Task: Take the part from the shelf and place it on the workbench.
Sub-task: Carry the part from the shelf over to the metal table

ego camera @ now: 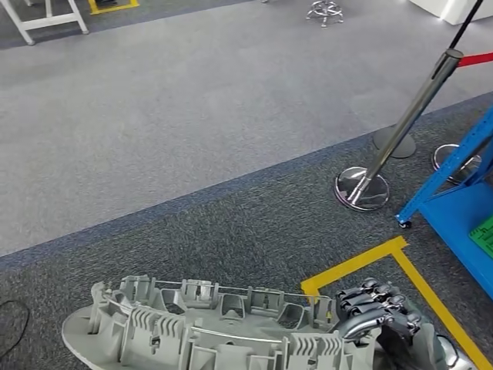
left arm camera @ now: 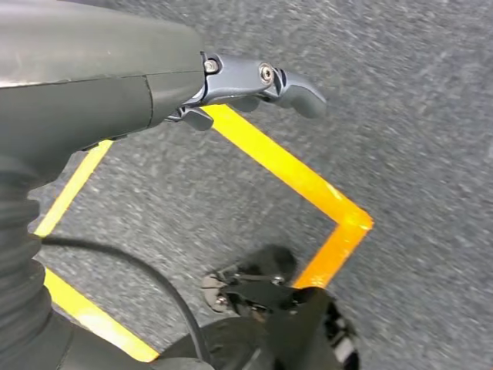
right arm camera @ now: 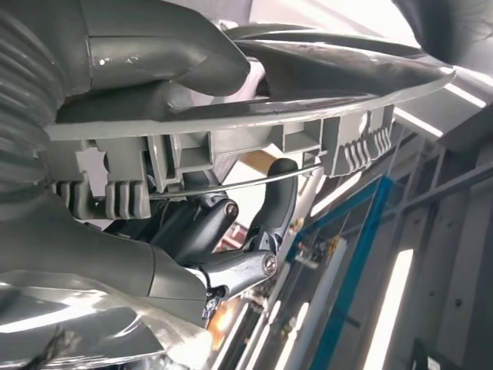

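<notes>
Nearest the robot, the long grey moulded part [ego camera: 215, 327] lies roughly level across the bottom of the head view, ribbed and clipped side up, carried at one end by the right hand [ego camera: 387, 324]; its dark fingers [ego camera: 372, 297] curl over the part's edge from above. In the right wrist view the thick thumb [right arm camera: 174, 58] lies along one face of the part [right arm camera: 233, 123] and the darker fingers [right arm camera: 279, 204] hook against the ribbed face, so the hand clamps the edge between thumb and fingers. Holding one end leaves most of the length hanging out unsupported across the robot's front, which probably explains the flat, level carry. The left hand [left arm camera: 256, 81] hangs over the floor, holding nothing; one metal finger [left arm camera: 290, 89] sticks out straight, but how the rest lie cannot be told. Below both hands, yellow floor tape [ego camera: 372, 262] marks a corner on dark carpet [ego camera: 244, 223], apparently a standing zone beside the blue shelf [ego camera: 459, 208] at the right edge. Farther out stand a chrome barrier post [ego camera: 401, 131] on a round base, then a lighter grey carpet [ego camera: 174, 100], and at the far edge white table legs [ego camera: 46, 19] and a stool base [ego camera: 324, 11]. The part appears already off the shelf; transport to the workbench remains.
</notes>
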